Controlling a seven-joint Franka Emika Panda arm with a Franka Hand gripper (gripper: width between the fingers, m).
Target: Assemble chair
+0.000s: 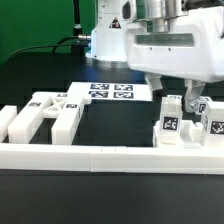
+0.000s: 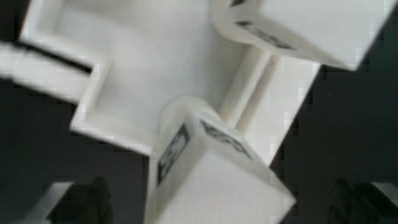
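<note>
My gripper (image 1: 175,100) hangs at the exterior view's right, just above a cluster of white tagged chair parts (image 1: 170,127) that stand against the border rail. In the wrist view a blocky chair leg (image 2: 222,175) with a marker tag on its side lies between my fingers (image 2: 80,205). Dark gaps show on both sides of the leg, so the gripper is open and touches nothing. Beyond the leg lies a flat white chair part (image 2: 160,70), and a second tagged block (image 2: 276,30). More chair parts (image 1: 45,115) lie at the exterior view's left.
The long low white border rail (image 1: 100,158) runs along the front of the black table. The marker board (image 1: 110,92) lies flat at the back centre. The robot's white base (image 1: 105,40) stands behind it.
</note>
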